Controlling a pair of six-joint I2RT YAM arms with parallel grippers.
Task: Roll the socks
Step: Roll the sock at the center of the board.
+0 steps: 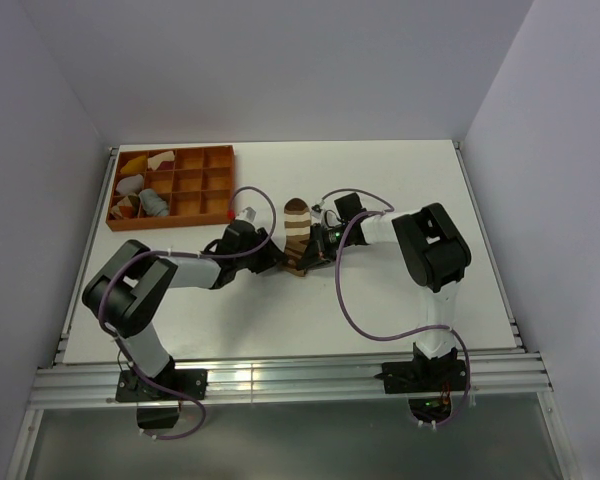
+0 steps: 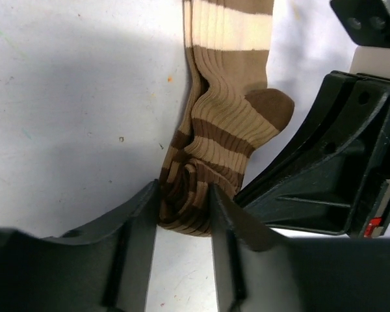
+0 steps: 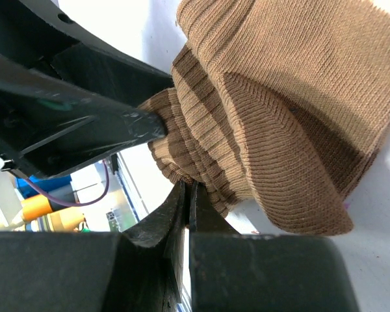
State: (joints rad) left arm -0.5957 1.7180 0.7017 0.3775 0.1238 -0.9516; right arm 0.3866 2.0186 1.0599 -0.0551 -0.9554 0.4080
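- The left tool (image 2: 185,195) stands part-way open. Its two fingers straddle the rolled end of the brown sock (image 2: 227,97) and are closing on it.
- The right tool (image 3: 186,192) has its jaws pressed together, tips against the folds of that same rolled end. Whether a fold is nipped between them I cannot tell.
- The step in hand looks like the rolling itself. A few turns are wound at the near end, while the heel and the striped leg lie flat and unrolled, stretching away from the arms.
- Next, the left tool likely needs to keep the roll tight and turn it over towards the leg, while the right tool steadies the loose fabric.
- The brown sock lies mid-surface (image 1: 400,180), between the two arms.
- The grey sock (image 1: 153,203) sits in the orange tray (image 1: 180,222) at the far left, well apart.
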